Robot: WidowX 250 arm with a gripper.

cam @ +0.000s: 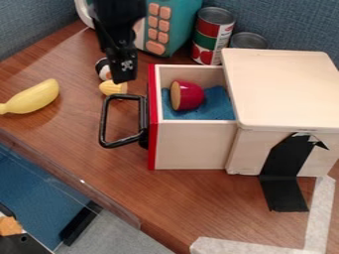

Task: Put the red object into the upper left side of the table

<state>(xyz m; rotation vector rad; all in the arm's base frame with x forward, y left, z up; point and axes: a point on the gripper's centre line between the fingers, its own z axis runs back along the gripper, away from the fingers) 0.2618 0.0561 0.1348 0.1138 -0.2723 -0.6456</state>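
The gripper (124,74) hangs down from the top edge, left of the wooden drawer box and above the table's back left part. Whether its fingers are apart cannot be made out. A red object (190,95), rounded with a tan flat face turned left, lies on blue cloth (217,101) inside the pulled-out drawer (192,141). It is to the right of and lower in view than the gripper, not touching it. The wooden table (73,129) extends to the upper left.
A yellow banana (33,97) lies at the left. Below the gripper are a small yellow item (113,88) and a black-and-white one (102,68). The black drawer handle (107,121) juts left. Cans (213,34) and a teal toy (173,25) stand behind.
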